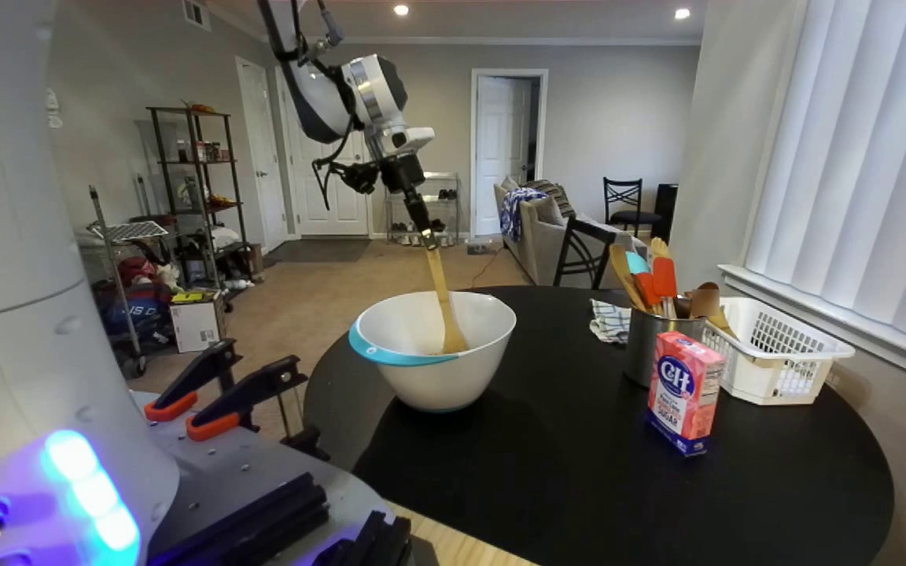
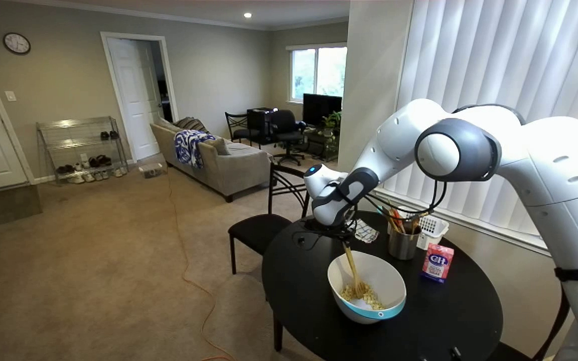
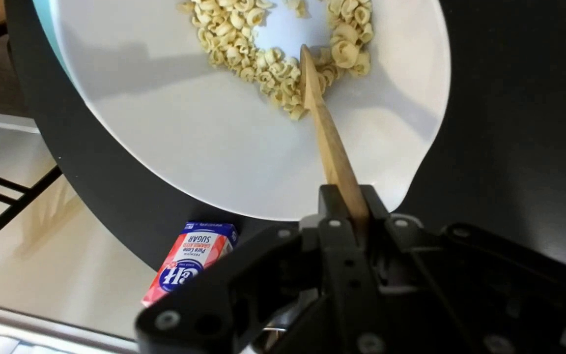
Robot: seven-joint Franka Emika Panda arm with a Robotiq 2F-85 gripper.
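My gripper is shut on the handle of a wooden spoon, which comes out between the two black fingertips. The spoon slants down into a large white bowl with a turquoise rim on one side. Its lower end reaches the pale, curled pasta-like pieces on the bowl's floor, pushed into a rough ring around a bare patch. In an exterior view the spoon stands tilted among those pieces. The gripper hangs above the bowl's rim, pointing downward. The handle's upper end is hidden between the fingers.
On the round black table stand a pink sugar box, a metal pot of utensils and a white basket. A checked cloth lies behind the bowl. A black chair stands by the table.
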